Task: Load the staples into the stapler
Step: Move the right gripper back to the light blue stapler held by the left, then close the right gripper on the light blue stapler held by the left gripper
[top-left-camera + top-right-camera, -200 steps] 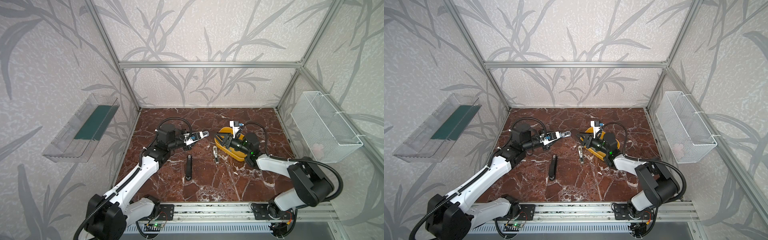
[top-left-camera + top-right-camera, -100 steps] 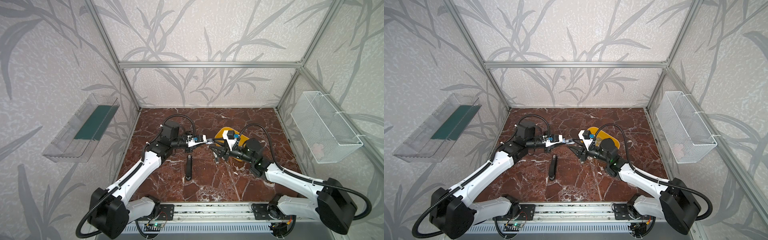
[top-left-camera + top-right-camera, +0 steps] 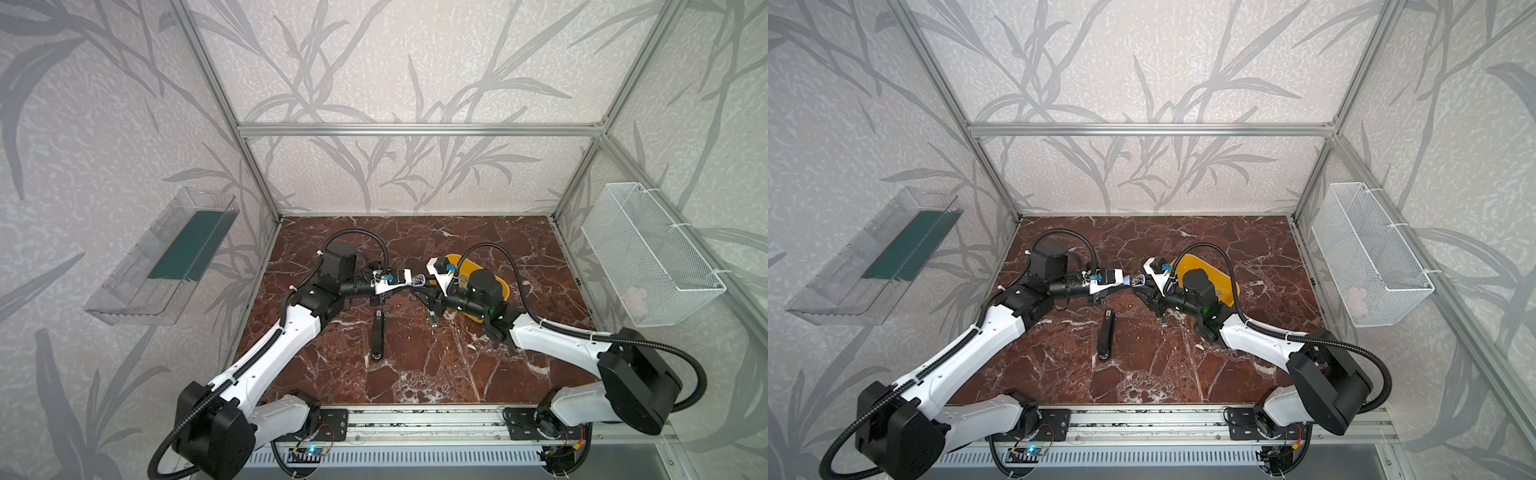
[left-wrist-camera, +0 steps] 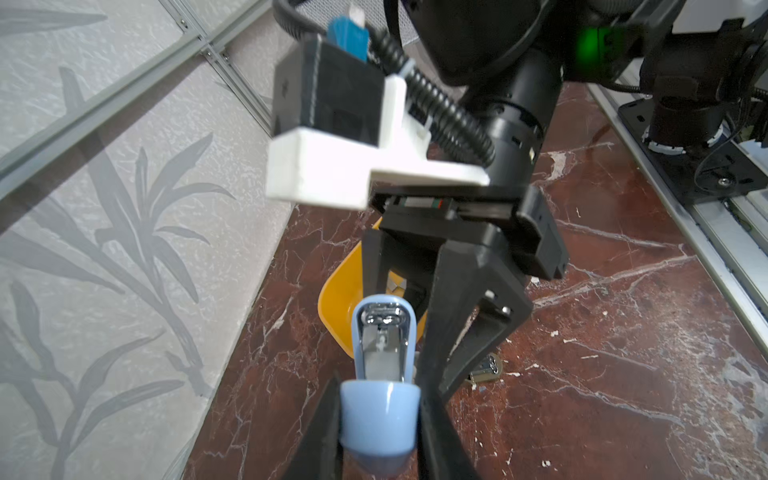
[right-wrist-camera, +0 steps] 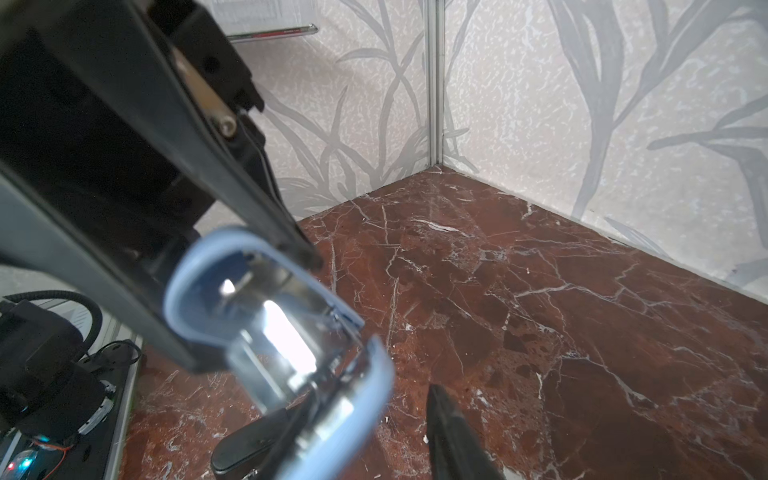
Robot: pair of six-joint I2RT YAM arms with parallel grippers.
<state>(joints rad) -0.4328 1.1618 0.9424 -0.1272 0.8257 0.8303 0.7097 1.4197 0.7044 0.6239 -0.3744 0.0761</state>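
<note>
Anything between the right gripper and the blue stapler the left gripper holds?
Nothing visible does. The right gripper has its open jaws either side of the blue stapler at its metal front end; the left gripper clamps its rear.

Top views overlook everything; both wrist views closely share the stapler [image 4: 382, 411]

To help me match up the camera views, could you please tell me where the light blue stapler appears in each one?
In a top view: light blue stapler, centre, just left of the yellow tray.
In a top view: likewise centre, left of the tray.
Left wrist: close up, clamped in the left gripper, tray behind it.
Right wrist: close and blurred in the foreground; no tray.
Shared landmark: the yellow tray.
</note>
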